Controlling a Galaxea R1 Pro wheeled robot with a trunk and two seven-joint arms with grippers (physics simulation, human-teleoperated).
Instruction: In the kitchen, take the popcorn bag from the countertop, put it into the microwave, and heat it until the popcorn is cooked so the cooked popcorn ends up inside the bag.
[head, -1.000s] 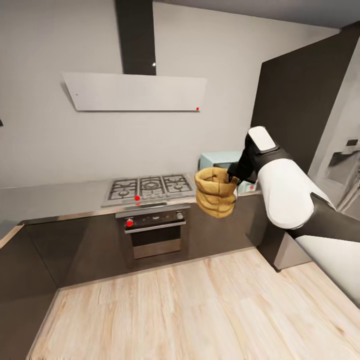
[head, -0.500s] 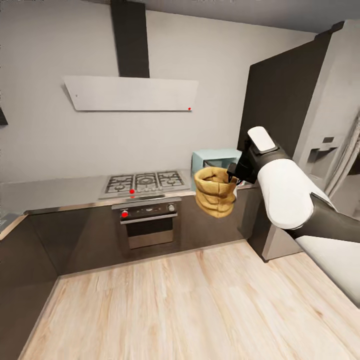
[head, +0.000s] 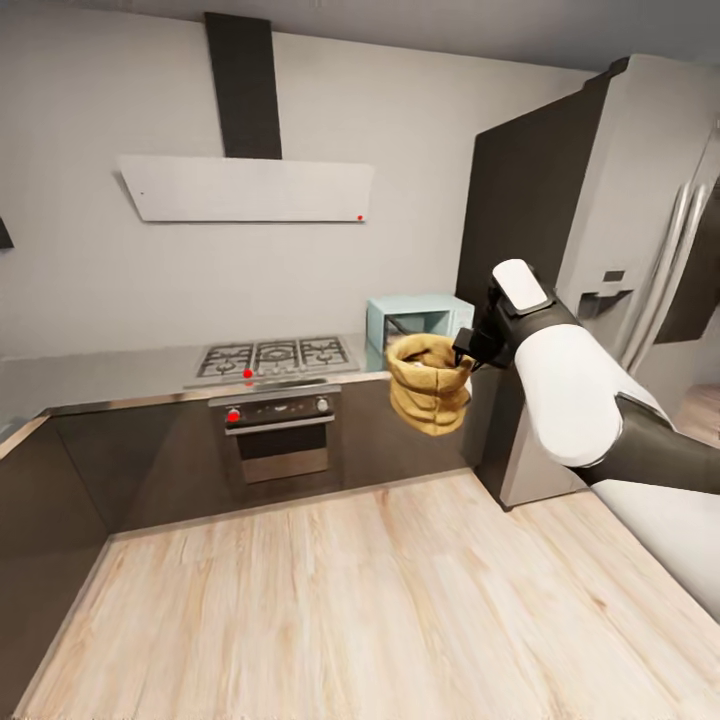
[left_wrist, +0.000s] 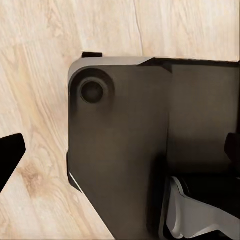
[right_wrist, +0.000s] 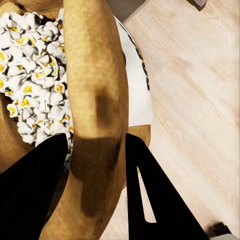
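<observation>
The small tan-brown cloth popcorn bag (head: 429, 385) with the rolled top rim hung in the air above the light wood floor (head: 380, 600), out in front of the dark cabinet fronts (head: 400, 430). In the right wrist view the bag (right_wrist: 95, 100) was full of white and yellow popcorn (right_wrist: 35, 85), and a white label (right_wrist: 137, 95) showed on its side. The right gripper (head: 468, 350), black and at the end of a white and dark arm (head: 570, 400), held the bag by its rim. Its two black fingers (right_wrist: 150, 200) were pinched on the thick rolled rim, one inside the bag and one outside. Just behind the bag stood the small pale blue box microwave (head: 418, 318) with a dark glass door, sitting on the flat grey steel countertop (head: 100, 370). Beside it on the counter was a gas hob (head: 272, 357) with black grates, and under the hob was a dark oven (head: 275, 435) with red and silver knobs. A flat white hood (head: 245, 188) hung on the grey wall above. A tall steel fridge (head: 640, 260) stood to the right. In the left wrist view, one black fingertip (left_wrist: 10, 152) of the left gripper showed over the wood floor, near the robot's dark base (left_wrist: 145, 150); I cannot tell if that gripper was open or closed.
</observation>
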